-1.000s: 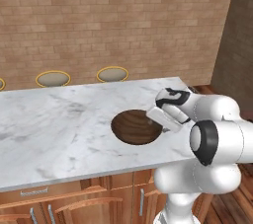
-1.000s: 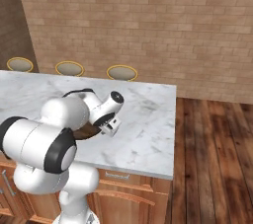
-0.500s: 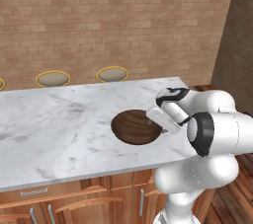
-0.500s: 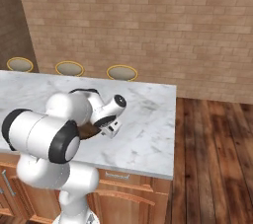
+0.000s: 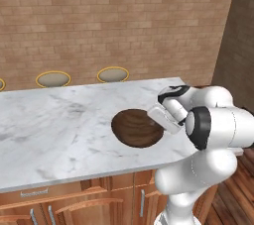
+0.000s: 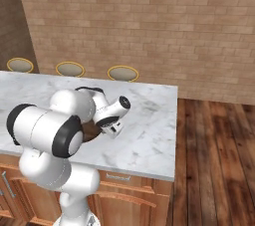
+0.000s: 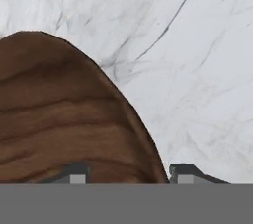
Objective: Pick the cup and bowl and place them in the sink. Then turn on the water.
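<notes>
Behind marble counter [image 5: 59, 130], brick wall [image 5: 114, 21]

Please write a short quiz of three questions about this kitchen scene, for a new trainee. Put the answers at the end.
1. True or false: the bowl stands on the marble counter.
2. In the hand view, where do the gripper fingertips stand: (a) both inside the bowl, (b) one on each side of its rim, (c) both on bare counter?
3. How many round stools show behind the counter in the right base view?

Key: 1 true; 2 b; 3 three.
</notes>
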